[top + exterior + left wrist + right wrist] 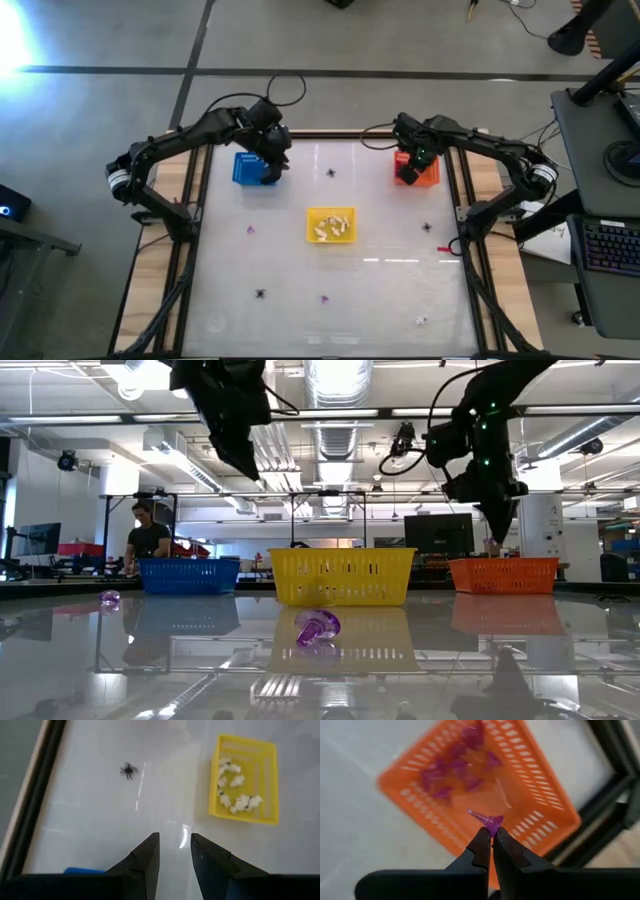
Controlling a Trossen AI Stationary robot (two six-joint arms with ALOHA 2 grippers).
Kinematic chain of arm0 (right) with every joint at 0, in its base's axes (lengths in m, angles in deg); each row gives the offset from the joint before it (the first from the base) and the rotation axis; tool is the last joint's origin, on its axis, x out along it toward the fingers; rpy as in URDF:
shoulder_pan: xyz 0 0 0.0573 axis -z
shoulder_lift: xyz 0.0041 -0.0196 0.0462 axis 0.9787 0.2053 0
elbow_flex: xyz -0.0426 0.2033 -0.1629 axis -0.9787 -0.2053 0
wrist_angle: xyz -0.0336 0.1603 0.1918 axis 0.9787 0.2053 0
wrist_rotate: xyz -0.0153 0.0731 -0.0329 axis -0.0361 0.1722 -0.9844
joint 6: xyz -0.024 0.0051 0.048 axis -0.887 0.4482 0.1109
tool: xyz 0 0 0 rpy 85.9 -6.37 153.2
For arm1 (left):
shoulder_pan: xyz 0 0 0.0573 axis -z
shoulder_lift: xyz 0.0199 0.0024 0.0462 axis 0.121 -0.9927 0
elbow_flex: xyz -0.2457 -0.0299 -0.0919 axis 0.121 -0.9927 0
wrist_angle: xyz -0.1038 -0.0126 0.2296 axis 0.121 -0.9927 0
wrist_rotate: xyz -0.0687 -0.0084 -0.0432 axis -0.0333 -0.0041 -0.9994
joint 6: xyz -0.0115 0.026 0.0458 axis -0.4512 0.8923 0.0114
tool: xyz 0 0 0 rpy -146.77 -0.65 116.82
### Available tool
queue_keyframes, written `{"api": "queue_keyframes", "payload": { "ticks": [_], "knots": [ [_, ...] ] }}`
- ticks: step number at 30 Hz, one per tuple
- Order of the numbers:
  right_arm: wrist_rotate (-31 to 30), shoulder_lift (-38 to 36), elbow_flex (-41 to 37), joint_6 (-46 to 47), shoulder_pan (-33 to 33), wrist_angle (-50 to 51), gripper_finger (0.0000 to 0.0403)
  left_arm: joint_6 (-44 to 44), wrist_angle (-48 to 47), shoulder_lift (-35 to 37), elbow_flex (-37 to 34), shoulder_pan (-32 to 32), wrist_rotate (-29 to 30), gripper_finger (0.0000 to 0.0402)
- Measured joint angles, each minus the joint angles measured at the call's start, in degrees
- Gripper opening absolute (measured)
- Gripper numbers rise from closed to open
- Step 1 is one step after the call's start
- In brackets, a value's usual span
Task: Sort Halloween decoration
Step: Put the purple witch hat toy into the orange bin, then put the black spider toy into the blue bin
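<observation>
My right gripper [491, 836] hovers over the orange basket [424, 170], shut on a small purple trinket [489, 820]; several purple trinkets [451, 772] lie inside that basket. My left gripper [174, 843] is open above the table beside the blue basket [254, 167], holding nothing. A black spider [129, 770] lies on the table past it. The yellow basket [331, 225] in the table's middle holds several cream trinkets [235, 795]. Loose trinkets rest on the table: black ones [261, 294], purple ones [324, 298] and a white one [421, 321]. My right gripper pinches the purple trinket by its wide end [493, 827] between its two fingertips, coming from above and pointing down. The trinket is lifted clear over the orange basket, and its thin pointed end [471, 813] sticks out sideways past the fingertips.
A red object [446, 250] lies near the table's right edge. The table has a dark frame [188, 225] with rails along both sides. In the low view a purple trinket [317, 629] lies close to the camera, and a person [146, 540] stands in the room beyond.
</observation>
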Motion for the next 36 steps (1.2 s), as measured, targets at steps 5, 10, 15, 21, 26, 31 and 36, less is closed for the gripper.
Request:
{"api": "queue_keyframes", "payload": {
  "ticks": [5,10,15,21,26,31,36],
  "knots": [
    [-1.86,0.02,-0.47,0.00,0.00,-0.26,0.0009,-0.02,-1.41,0.00,0.00,0.00,0.04,0.0094],
    [-0.63,0.02,0.12,0.00,0.00,-0.34,0.0024,-0.30,-1.41,0.00,0.00,0.00,0.13,0.0094],
    [-0.38,0.04,0.45,0.01,0.00,-0.30,0.0059,-0.86,-1.43,0.00,0.00,0.00,0.13,0.0094],
    [-0.37,0.06,2.03,0.33,0.00,0.38,0.0065,-0.31,-0.92,-0.80,0.00,0.00,0.17,0.0094],
    [-0.34,0.07,4.59,5.18,-0.02,0.68,0.0065,0.15,3.25,-3.02,0.00,0.00,1.96,0.0094],
    [-0.35,0.07,7.21,7.61,-0.02,0.61,0.0065,-1.08,11.36,-5.93,0.00,0.00,2.46,0.0094],
    [-0.33,0.07,8.27,7.72,-0.04,0.60,0.0065,-1.75,13.63,-8.30,0.00,0.00,2.03,0.0094]
  ]
}}
